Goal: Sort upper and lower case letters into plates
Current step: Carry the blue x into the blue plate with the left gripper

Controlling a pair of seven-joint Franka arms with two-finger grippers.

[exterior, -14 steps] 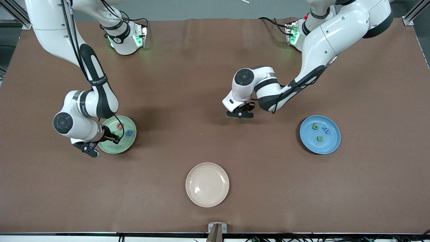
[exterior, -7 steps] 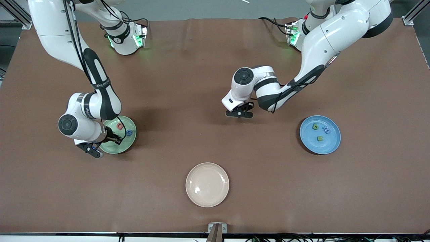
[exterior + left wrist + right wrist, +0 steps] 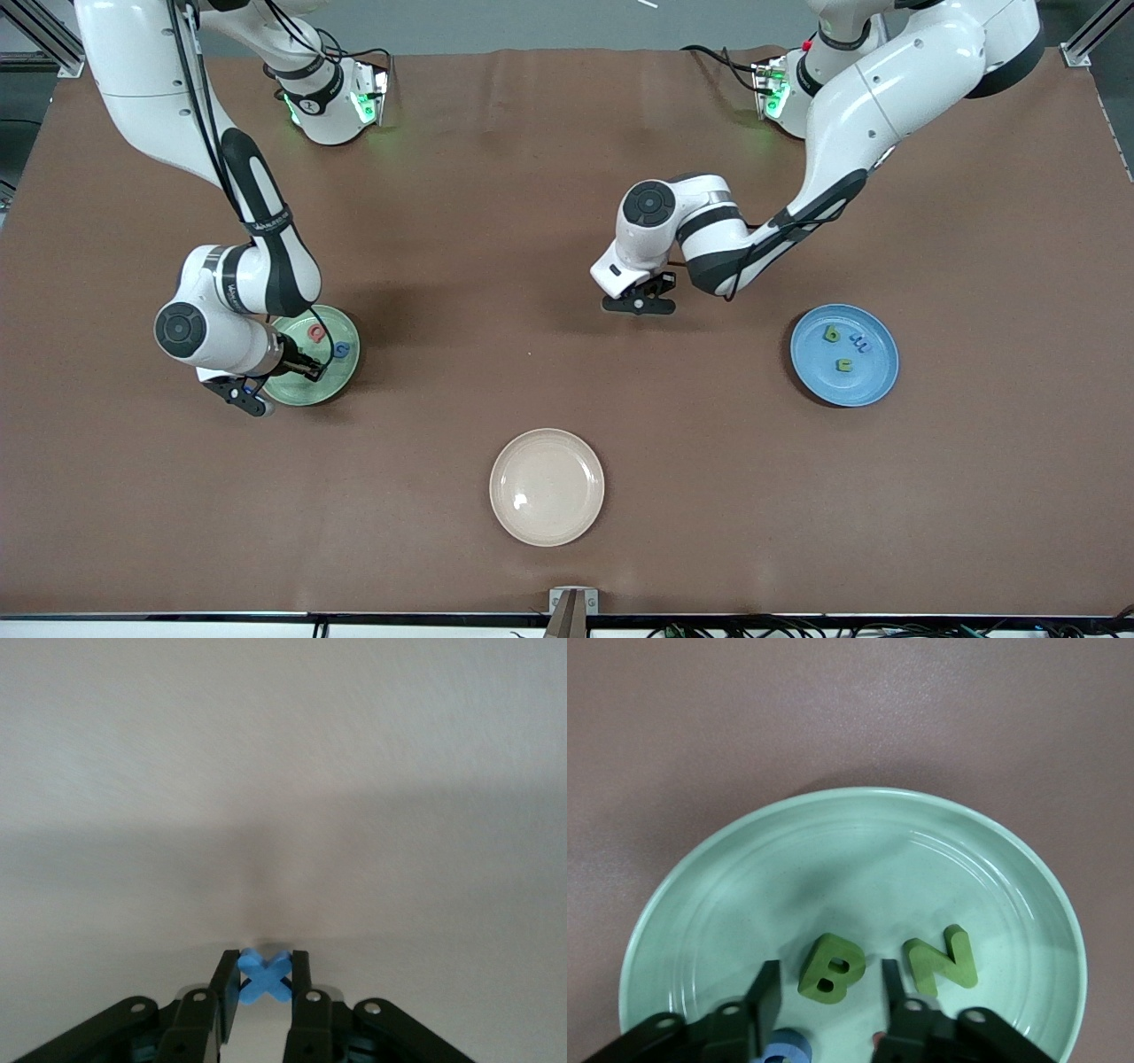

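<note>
Blue x [image 3: 265,976] clamped in left jaws; right jaws apart around green B [image 3: 831,969].

Cream plate [image 3: 547,486]: round, shallow, nothing in it, at the table's edge nearest the front camera.
Table [image 3: 496,177]: covered in brown matte sheet.

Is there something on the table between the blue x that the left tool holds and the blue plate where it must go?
Nothing visible. The left tool is shut on the blue x, and only bare brown table lies between it and the blue plate.
</note>
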